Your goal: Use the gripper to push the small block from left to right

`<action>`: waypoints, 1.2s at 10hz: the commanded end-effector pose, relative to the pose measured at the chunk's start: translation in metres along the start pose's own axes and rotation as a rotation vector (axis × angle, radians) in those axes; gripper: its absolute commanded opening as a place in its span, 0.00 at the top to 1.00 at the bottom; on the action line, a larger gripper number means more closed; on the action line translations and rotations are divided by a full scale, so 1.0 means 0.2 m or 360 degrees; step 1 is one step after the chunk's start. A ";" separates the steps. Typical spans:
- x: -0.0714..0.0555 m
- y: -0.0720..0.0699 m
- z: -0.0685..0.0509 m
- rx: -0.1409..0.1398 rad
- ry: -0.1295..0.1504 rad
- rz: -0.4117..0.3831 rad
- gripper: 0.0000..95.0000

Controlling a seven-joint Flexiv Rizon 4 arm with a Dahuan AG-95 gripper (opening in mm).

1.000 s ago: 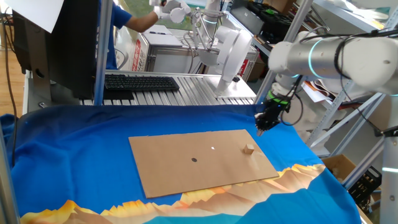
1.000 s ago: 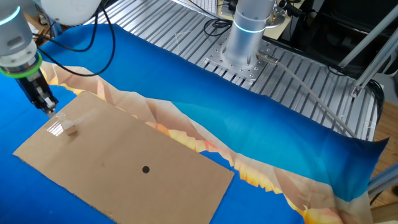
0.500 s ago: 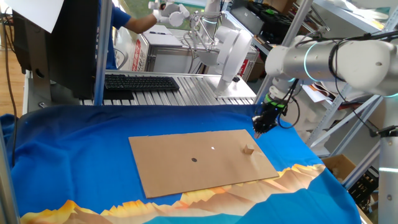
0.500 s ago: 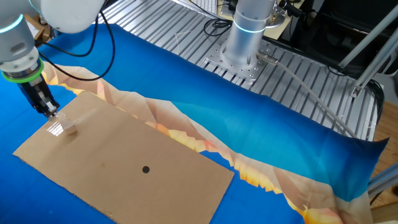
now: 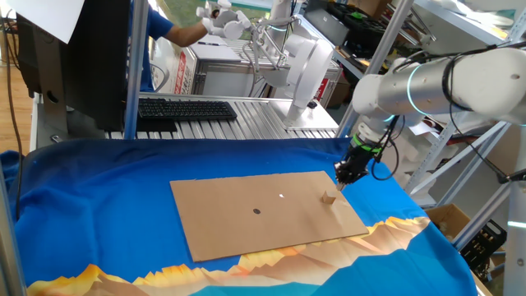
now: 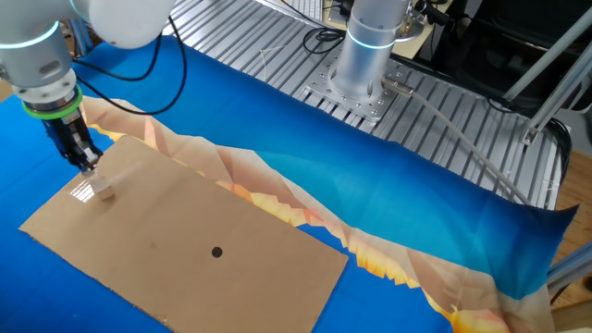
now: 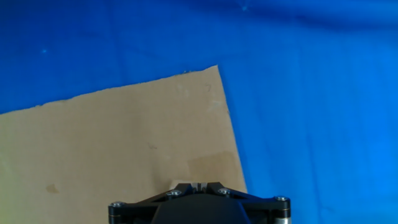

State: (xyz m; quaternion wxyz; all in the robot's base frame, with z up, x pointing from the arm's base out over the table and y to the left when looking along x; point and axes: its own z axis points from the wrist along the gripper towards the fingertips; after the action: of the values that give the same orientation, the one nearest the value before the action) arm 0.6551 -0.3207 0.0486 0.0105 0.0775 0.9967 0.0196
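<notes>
fingers (image 5: 343, 182) pressed together w/ nothing between, tip low just beside the small block (image 5: 329, 197) near the far corner of the cardboard sheet (image 5: 246, 226) on the bench.

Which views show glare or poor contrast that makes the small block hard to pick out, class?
In the other fixed view, a bright patch of glare sits on the cardboard sheet right beside the small block. In one fixed view, the block is nearly the sheet's colour, marked mainly by its shaded side. The hand view does not show the block; the claw fills the bottom edge.
</notes>
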 end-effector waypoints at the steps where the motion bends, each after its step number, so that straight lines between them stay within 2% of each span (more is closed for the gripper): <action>1: 0.01 -0.03 0.05 -0.0021 -0.0006 0.0004 1.00; 3: 0.04 -0.04 0.08 -0.0029 -0.0025 0.0023 1.00; 5: 0.06 -0.04 0.07 -0.0035 -0.0024 0.0030 1.00; 12: 0.06 -0.03 0.09 -0.0037 -0.0018 0.0061 1.00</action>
State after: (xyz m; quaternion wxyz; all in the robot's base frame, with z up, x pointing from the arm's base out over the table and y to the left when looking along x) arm 0.6407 -0.3220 0.0301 0.0182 0.0973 0.9946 0.0300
